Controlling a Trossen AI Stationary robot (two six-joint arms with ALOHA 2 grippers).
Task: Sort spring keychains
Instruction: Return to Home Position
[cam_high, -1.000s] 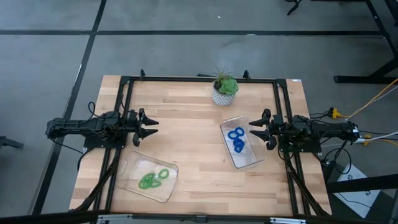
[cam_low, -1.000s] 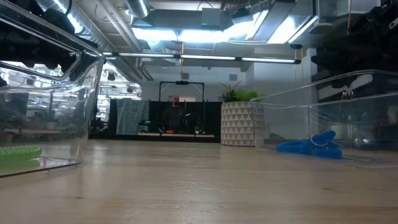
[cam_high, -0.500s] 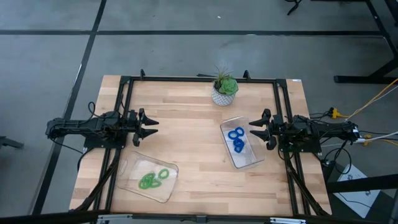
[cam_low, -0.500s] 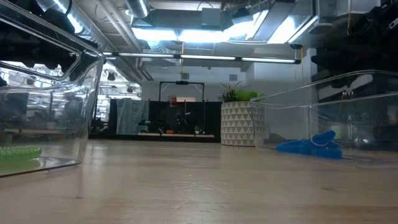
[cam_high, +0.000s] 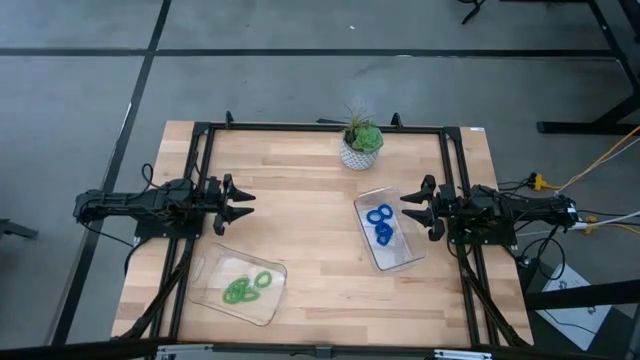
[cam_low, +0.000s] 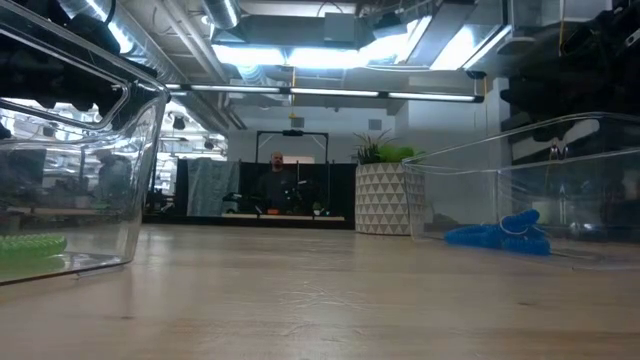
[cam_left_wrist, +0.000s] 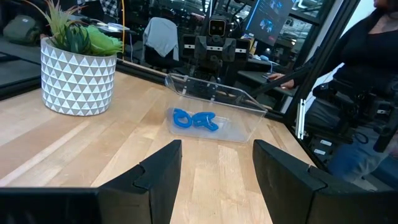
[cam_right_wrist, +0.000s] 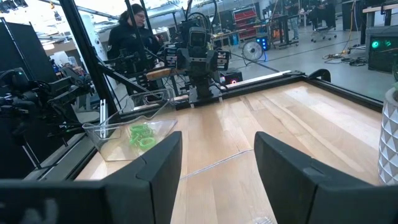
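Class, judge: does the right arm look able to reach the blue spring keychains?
Likely yes: the right gripper, jaws open, sits beside the open-topped clear tray holding the blue spring keychains.

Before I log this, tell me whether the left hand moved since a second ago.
No. The left hand sits unchanged near the green keychains' tray.

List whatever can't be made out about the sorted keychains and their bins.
High view: the light green coiled keychains overlap in the left clear plastic tray, too small to count.
High view: the bright blue coiled keychains in the right clear plastic tray, likewise.
Low view: edges cut off both trays.
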